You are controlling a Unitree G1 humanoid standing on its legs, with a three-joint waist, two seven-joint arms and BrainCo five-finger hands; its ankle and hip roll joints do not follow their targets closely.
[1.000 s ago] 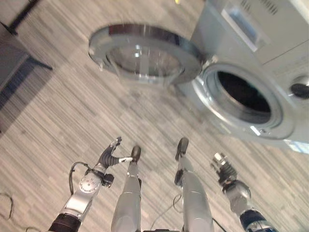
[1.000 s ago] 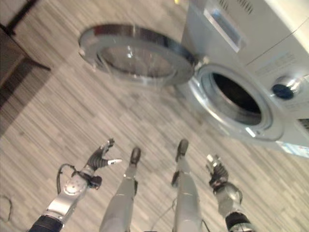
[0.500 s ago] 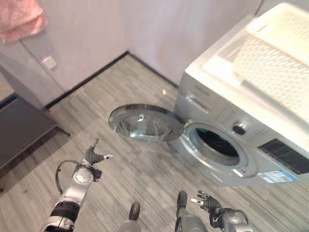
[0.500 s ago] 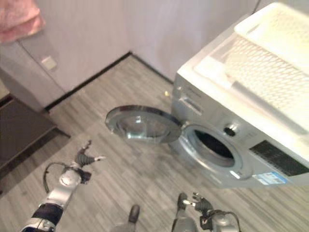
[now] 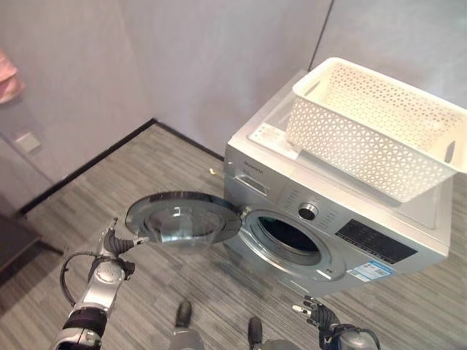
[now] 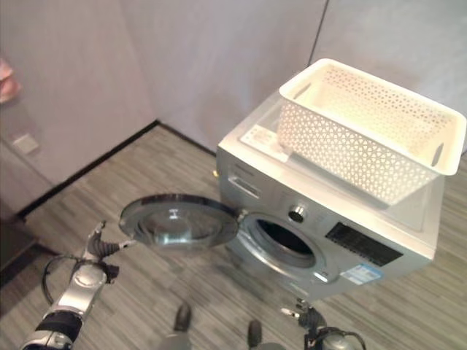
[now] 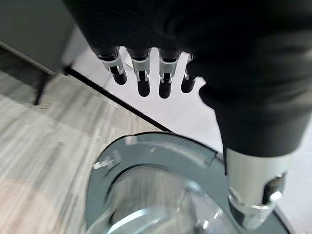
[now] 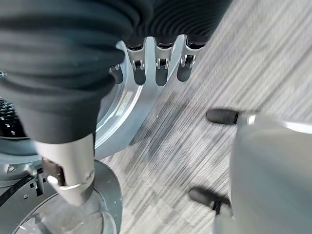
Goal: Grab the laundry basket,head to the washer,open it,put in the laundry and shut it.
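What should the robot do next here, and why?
Probably move the left hand to the rim of the open washer door to shut it. The washer door still hangs wide open, and both the left hand and the right hand are low, open and holding nothing, so the left hand is free to close it.
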